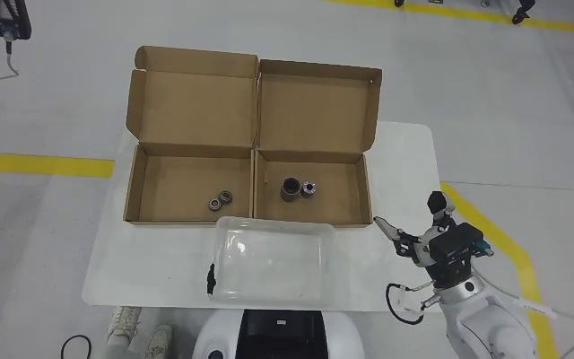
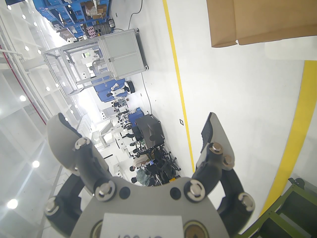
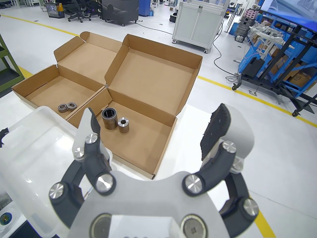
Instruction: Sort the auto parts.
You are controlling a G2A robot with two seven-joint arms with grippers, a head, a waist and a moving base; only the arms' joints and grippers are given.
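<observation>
Two open cardboard boxes stand side by side on the white table (image 1: 404, 153). The left box (image 1: 170, 184) (image 3: 42, 92) holds two ring bearings (image 1: 221, 199) (image 3: 66, 107). The right box (image 1: 341, 193) (image 3: 146, 134) holds a dark steel cylinder (image 1: 291, 188) (image 3: 109, 118) and a small bushing (image 1: 308, 188) (image 3: 123, 125). A clear plastic bin (image 1: 273, 258) (image 3: 37, 137) sits in front of the boxes. My right gripper (image 1: 413, 217) (image 3: 154, 115) hovers open over the table's right front corner, facing the boxes, nothing between its fingers. My left gripper (image 2: 135, 122) is open and holds nothing, aimed at the floor beside a cardboard flap (image 2: 257, 8).
Both box lids stand folded back at the far side. A small dark piece (image 1: 210, 278) shows at the bin's left edge. Bare table lies right of the right box. Yellow floor lines (image 1: 54, 165) run around the table.
</observation>
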